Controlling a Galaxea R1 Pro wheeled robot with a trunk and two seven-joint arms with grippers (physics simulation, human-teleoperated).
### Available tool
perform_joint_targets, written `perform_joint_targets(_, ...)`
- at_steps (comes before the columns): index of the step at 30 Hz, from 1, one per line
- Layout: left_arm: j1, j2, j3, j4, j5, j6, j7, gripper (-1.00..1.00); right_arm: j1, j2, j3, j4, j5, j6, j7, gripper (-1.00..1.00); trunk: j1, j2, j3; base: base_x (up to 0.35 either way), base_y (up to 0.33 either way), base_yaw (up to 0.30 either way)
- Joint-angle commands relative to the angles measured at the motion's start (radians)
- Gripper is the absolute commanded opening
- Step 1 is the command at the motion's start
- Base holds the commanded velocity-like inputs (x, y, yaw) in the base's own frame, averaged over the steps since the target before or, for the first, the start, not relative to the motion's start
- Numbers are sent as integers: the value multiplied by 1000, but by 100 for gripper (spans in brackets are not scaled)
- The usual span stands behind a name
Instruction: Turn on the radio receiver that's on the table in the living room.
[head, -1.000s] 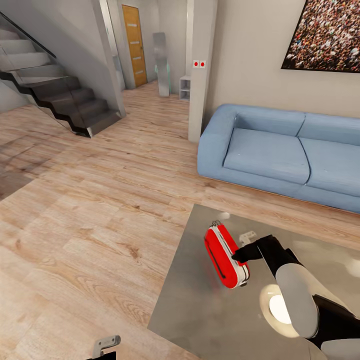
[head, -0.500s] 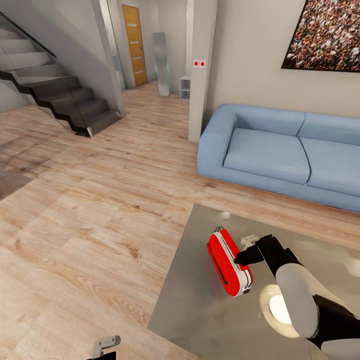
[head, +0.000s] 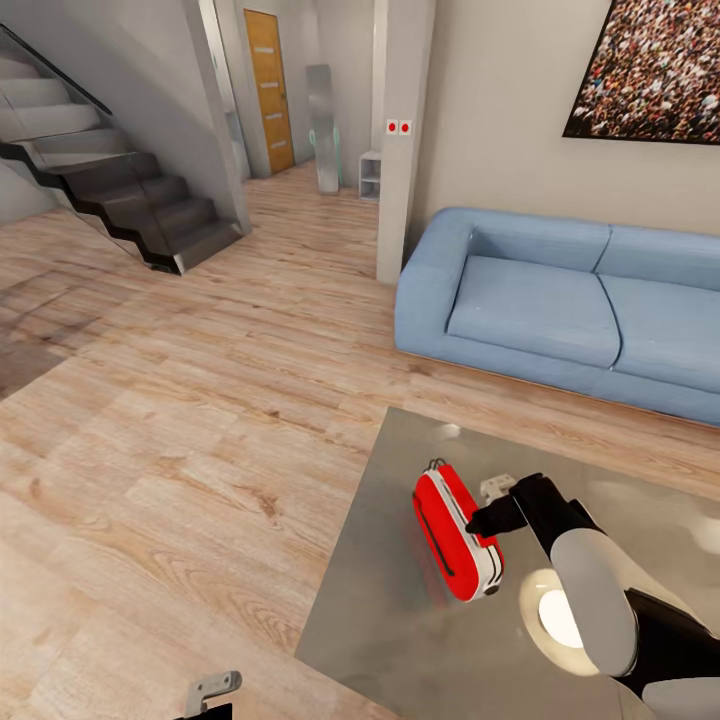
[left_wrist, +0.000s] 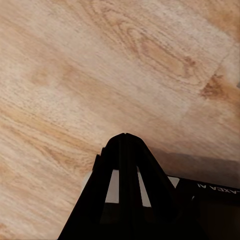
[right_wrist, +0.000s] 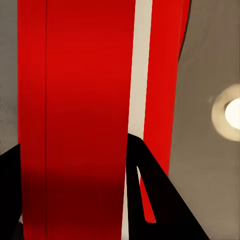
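Head view: the radio (head: 455, 533) is held tilted above the grey table (head: 400, 620), not far from its left edge, with the right claw (head: 482, 521) closed on both sides of its red casing. A hard push could slide it in the claw or tip it, missing the switch.

Left wrist view: the left claw (left_wrist: 125, 150) hangs clenched over the floor (left_wrist: 100, 65).

Right wrist view: red casing sits between the fingers (right_wrist: 150, 195); they grip it.
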Motion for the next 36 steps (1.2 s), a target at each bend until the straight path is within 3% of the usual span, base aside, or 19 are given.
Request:
perform_joint_targets(1,0,0,0,0,0,0,0,-100,0,0,0,2,-3,0,0,-100,4,-7,-3,0,0,0)
perform_joint_targets(16,0,0,0,0,0,0,1,-100,1,0,0,24,-3,-6,-1,-100,11,-21,-9,0,0,0)
perform_joint_targets(17,0,0,0,1,0,0,1,-100,1,0,0,26,-3,-7,-1,100,11,-21,-9,0,0,0)
perform_joint_targets(36,0,10,0,2,-3,0,8,-100,1,0,0,42,-3,-8,-1,100,11,-21,-9,0,0,0)
